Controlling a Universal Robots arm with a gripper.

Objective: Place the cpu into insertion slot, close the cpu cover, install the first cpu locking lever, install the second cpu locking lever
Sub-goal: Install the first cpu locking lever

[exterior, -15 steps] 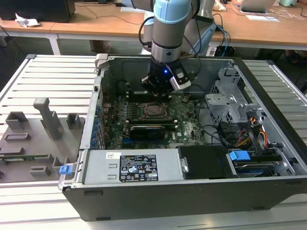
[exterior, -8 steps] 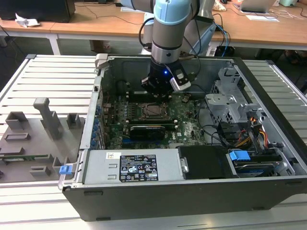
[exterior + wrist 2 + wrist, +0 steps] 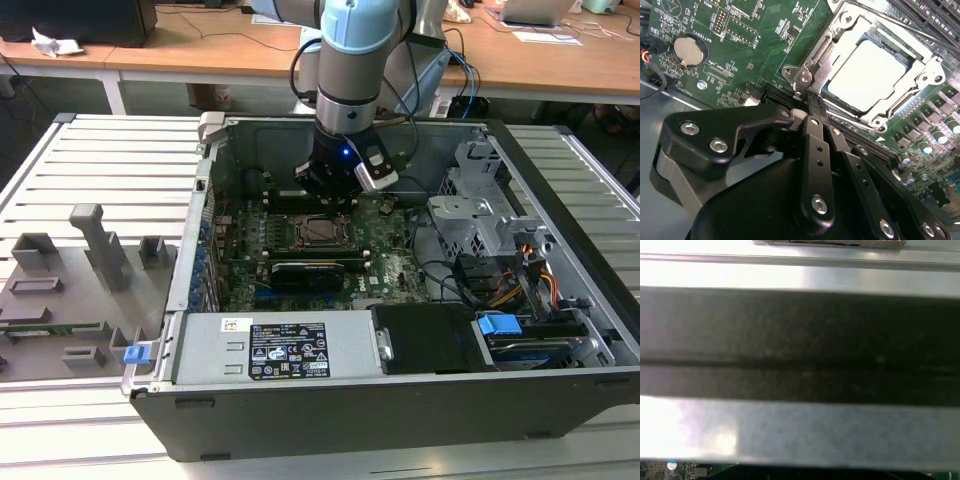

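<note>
**End effector poised at one corner of the covered CPU socket.**
In the second wrist view, the end effector (image 3: 810, 102), its fingers pressed together into a narrow tip, sits just beside the corner of the cpu cover (image 3: 840, 35), which lies flat over the cpu (image 3: 867, 75) seated in the insertion slot (image 3: 900, 107). The socket lies directly ahead of the fingertips. In the exterior view it sits on the green board (image 3: 395, 265) inside the computer case (image 3: 400, 410).

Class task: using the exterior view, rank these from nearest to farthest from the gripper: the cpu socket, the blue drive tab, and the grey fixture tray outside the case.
1. Cpu socket, just below the gripper.
2. Blue drive tab, toward the exterior view's lower right.
3. Grey fixture tray, far on the exterior view's left, outside the case.
</note>
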